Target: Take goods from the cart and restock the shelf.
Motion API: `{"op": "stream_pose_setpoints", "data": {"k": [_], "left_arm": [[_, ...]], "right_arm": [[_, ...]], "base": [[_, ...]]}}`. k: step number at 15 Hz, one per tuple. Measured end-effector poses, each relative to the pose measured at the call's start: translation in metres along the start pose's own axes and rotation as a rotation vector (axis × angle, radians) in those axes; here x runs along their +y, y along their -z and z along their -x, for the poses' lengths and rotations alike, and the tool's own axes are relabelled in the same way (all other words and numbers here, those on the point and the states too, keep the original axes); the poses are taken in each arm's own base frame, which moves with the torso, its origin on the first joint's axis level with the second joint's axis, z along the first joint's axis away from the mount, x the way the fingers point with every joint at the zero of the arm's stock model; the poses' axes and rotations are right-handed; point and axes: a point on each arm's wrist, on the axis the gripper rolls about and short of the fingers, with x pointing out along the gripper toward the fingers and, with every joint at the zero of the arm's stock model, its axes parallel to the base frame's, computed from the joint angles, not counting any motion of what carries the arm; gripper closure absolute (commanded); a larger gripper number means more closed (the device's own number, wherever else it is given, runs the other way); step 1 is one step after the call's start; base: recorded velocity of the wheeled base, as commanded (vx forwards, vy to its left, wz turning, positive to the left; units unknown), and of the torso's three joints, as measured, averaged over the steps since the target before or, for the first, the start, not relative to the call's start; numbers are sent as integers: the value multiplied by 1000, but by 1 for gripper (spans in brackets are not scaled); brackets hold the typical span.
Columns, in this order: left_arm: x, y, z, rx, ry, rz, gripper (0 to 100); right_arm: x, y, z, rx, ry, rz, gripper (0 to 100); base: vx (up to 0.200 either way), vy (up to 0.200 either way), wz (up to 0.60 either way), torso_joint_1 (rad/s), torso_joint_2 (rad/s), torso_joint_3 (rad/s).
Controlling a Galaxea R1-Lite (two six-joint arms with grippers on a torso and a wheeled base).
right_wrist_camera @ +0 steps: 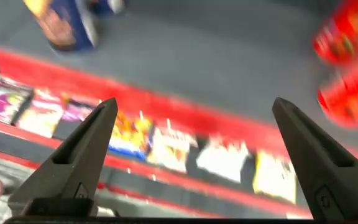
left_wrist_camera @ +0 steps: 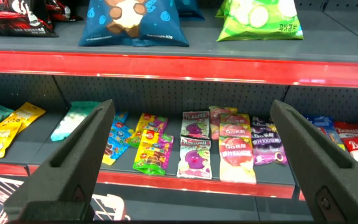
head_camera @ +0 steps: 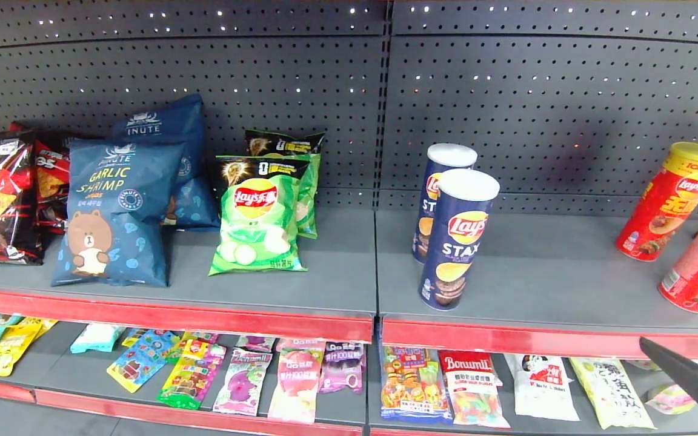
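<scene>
Both are empty here: the left end effector is spread wide with nothing between its fingers, and the right end effector is just as wide, nothing held. The shelf runs across the middle of the frame. The blue cans stand upright right of centre, close to its front lip, and the red cans are at the right edge. The danger, I'd say: the right arm sits lower right, near that red lip. One careless upswing and a finger clips a can. Those tall tubes would topple and roll off toward the candy packets below.
</scene>
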Motion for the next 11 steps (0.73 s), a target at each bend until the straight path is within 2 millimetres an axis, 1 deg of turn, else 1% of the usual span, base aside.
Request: {"op": "stream_pose_setpoints", "data": {"k": [2, 4, 5, 7, 9, 11], "left_arm": [[0, 0, 0, 0, 0, 0, 0], [0, 0, 0, 0, 0, 0, 0], [0, 0, 0, 0, 0, 0, 0], [0, 0, 0, 0, 0, 0, 0], [0, 0, 0, 0, 0, 0, 0], [0, 0, 0, 0, 0, 0, 0]], "right_arm": [[-1, 15, 14, 25, 86, -17, 0], [-1, 30, 24, 21, 151, -35, 0], [0, 41, 27, 31, 185, -44, 0], [0, 49, 30, 9, 256, -56, 0], [1, 55, 32, 4, 271, -60, 0], [1, 57, 34, -7, 283, -59, 0]], "base": [[0, 0, 0, 0, 0, 0], [0, 0, 0, 0, 0, 0], [0, 0, 0, 0, 0, 0], [0, 0, 0, 0, 0, 0], [0, 0, 0, 0, 0, 0], [0, 0, 0, 0, 0, 0]]}}
